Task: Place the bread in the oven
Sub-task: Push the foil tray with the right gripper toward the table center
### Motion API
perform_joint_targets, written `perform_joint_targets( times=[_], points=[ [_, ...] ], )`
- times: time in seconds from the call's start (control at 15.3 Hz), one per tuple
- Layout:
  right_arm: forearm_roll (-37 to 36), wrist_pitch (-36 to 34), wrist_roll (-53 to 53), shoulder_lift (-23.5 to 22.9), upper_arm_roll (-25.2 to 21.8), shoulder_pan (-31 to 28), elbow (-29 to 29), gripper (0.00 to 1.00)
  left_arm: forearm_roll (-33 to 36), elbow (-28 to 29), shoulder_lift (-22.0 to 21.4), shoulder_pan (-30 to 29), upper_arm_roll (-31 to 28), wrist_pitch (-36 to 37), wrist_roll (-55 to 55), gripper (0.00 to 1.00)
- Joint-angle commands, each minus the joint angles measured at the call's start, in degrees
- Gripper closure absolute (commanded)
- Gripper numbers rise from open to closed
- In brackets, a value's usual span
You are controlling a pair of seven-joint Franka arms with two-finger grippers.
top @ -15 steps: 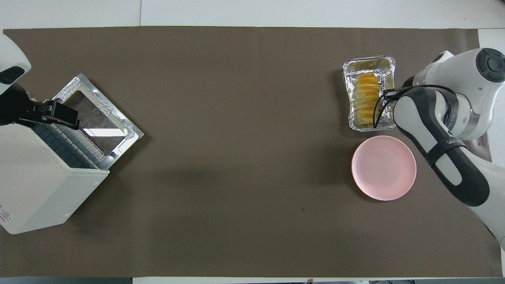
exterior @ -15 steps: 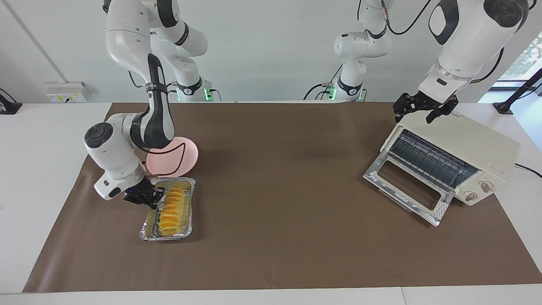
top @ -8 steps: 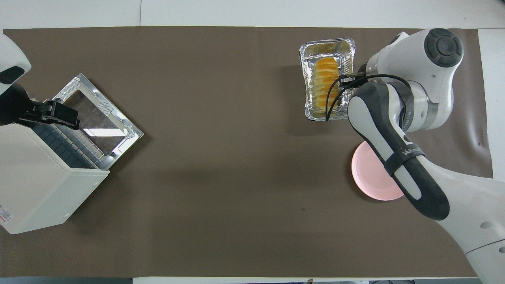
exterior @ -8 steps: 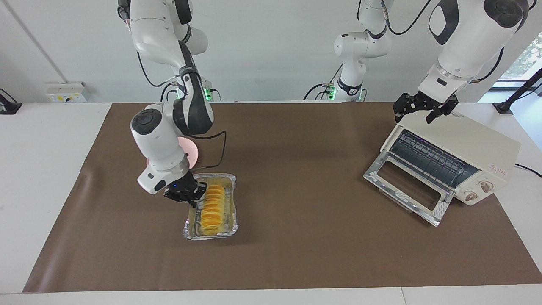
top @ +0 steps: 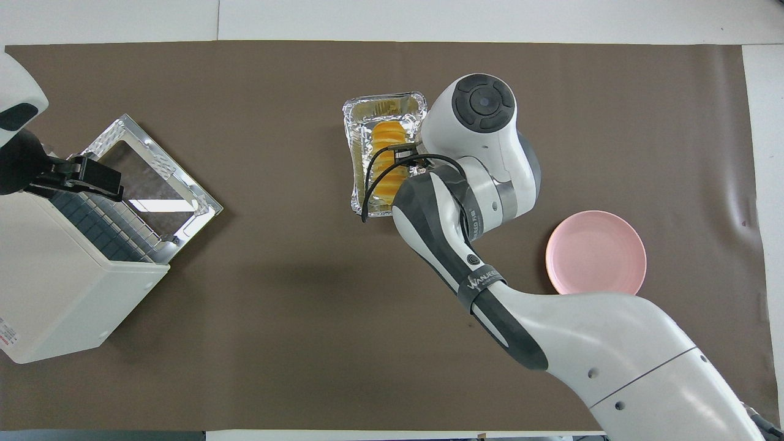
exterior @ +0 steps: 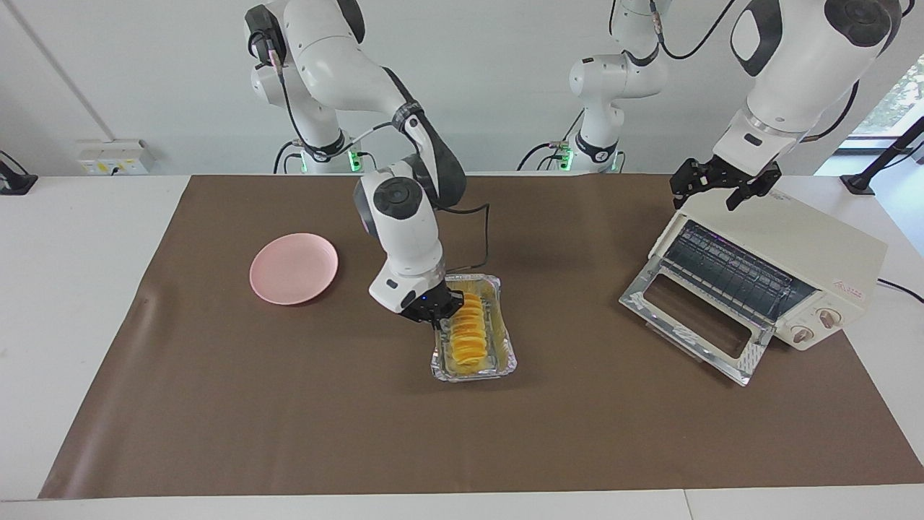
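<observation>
My right gripper has swept from beside the round pink plate toward the middle of the brown mat, and the crinkled silver foil tray has come along with it. My fingertips are clenched on the tray's rim at the side toward my right arm's end; the ridged yellow-orange loaf of bread lies inside, just beside my fingertips on the oven side, its long axis running from the robots' end toward the table's outer edge. The boxy cream-white toaster oven sits well apart, toward my left arm's end, its silver-framed glass door dropped open and facing the tray. Between tray and door the mat is bare, so I judge the path open. My left gripper waits over the oven's top corner, jaws spread, holding nothing; it is the nearer one to the oven mouth.
</observation>
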State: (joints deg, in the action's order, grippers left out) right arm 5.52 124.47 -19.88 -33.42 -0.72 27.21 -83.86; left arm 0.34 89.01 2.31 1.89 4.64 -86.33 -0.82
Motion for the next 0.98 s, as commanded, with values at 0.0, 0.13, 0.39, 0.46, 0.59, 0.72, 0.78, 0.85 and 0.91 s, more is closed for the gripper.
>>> perform_joint_targets(
  times=[0.0, 0.13, 0.39, 0.46, 0.59, 0.72, 0.78, 0.85, 0.91],
  points=[
    [0.55, 3.23, -0.86, -2.53, -0.24, 0.39, 1.69, 1.0, -1.31, 1.96, -1.69, -0.66, 0.11, -0.68, -0.76, 0.0],
    [0.55, 3.85, -2.7, -3.32, -0.24, 1.87, 1.15, 1.0, -1.31, 1.87, -1.69, -0.66, 0.11, -0.68, -0.76, 0.0],
    [0.55, 3.68, -4.2, -3.5, -0.24, 2.06, 0.98, 1.0, -1.31, 1.87, -1.69, -0.66, 0.11, -0.68, -0.76, 0.0],
    [0.46, 3.33, -4.12, -3.5, -0.24, 1.97, 0.89, 0.93, -1.31, 1.96, -1.69, -0.66, 0.11, -0.68, -0.76, 0.0],
    [-0.06, 2.02, -4.2, -3.32, -0.33, 1.97, 0.62, 0.52, -1.31, 1.96, -1.69, -0.66, 0.11, -0.68, -0.76, 0.0],
    [-0.5, 0.79, -4.29, -3.23, -0.42, 2.06, 1.15, 0.26, -1.31, 1.87, -1.69, -0.66, 0.11, -0.68, -0.76, 0.0],
    [-0.51, -0.18, -4.29, -3.23, -0.5, 2.06, 1.5, 0.0, -1.31, 1.87, -1.69, -0.66, 0.11, -0.68, -0.76, 0.0],
    [-1.11, -1.75, -4.2, -3.06, -0.77, 1.8, 1.94, 0.0, -1.31, 1.96, -1.69, -0.66, 0.11, -0.68, -0.76, 0.0],
    [-1.38, -3.6, -3.85, -2.54, -0.94, 1.01, 2.9, 0.0, -1.31, 1.87, -1.69, -0.66, 0.11, -0.68, -0.76, 0.0]
  ],
)
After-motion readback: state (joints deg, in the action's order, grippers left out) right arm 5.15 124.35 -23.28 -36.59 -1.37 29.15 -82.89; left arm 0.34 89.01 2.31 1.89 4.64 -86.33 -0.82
